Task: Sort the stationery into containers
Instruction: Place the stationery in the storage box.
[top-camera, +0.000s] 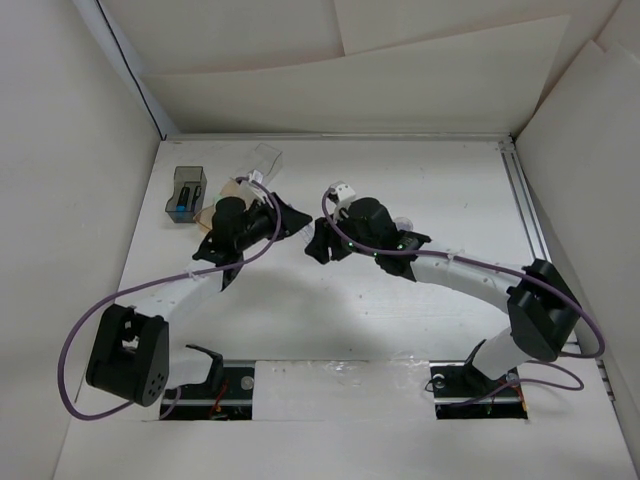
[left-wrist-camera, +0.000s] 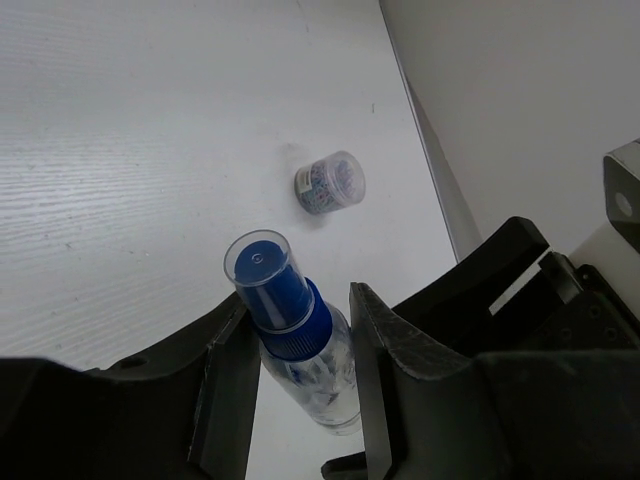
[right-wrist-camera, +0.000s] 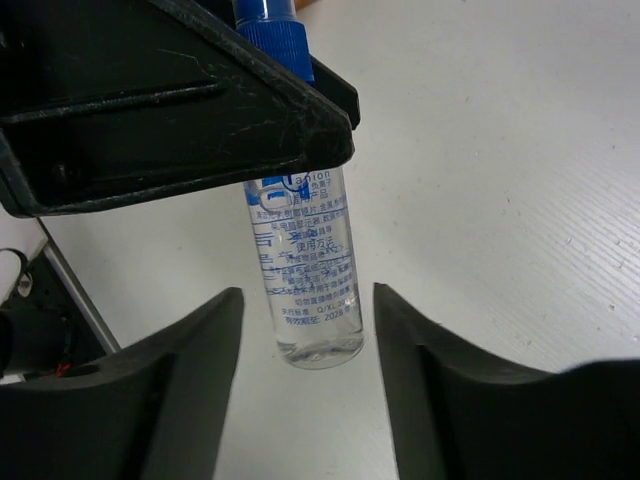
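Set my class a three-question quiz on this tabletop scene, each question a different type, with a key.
1. True or false: the right claw is clamped on the clear plastic bottle with the blue cap.
2. Which claw grips that bottle's neck? A. left claw B. right claw C. neither
3. Fill in: the small round clear tub of coloured bits rests on the white ____.
Key: 1 false; 2 A; 3 table.

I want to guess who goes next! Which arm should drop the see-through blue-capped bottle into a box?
Left. The left claw grips the small clear blue-capped plastic bottle by the neck, and the smoky dark grey plastic bin sits close by. The right claw stands open around the bottle's base.
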